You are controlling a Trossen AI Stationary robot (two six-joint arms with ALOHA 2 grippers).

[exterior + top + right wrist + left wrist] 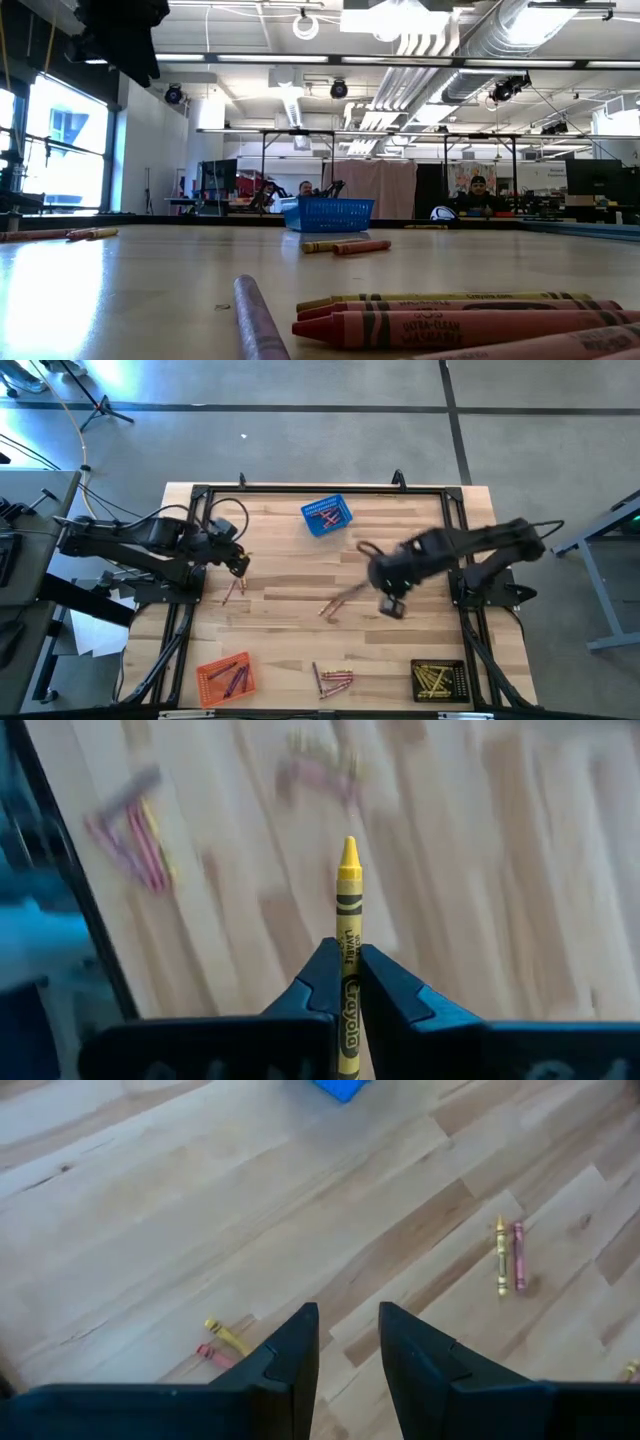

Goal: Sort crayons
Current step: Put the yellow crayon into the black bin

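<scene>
Crayons lie in loose groups on the wooden table: a few near my left gripper (232,590), a pair in the middle (335,605), and several near the front edge (332,680). My left gripper (348,1342) is open and empty above the table's left side (238,563), with a yellow and a red crayon (225,1342) just beneath it. My right gripper (392,606) hovers right of centre, shut on a yellow crayon (347,905). My right gripper pinches the yellow crayon between its two fingers at the paper-wrapped lower part (347,982). The crayon lies along the fingers, and its pointed tip (348,850) sticks out ahead of them. It is lifted clear of the table.
A blue mesh basket (327,517) with crayons stands at the far middle. An orange basket (225,678) stands at the near left. A black basket (438,680) with yellow crayons stands at the near right. A black frame (300,490) rims the table. People sit in the room beyond (478,195).
</scene>
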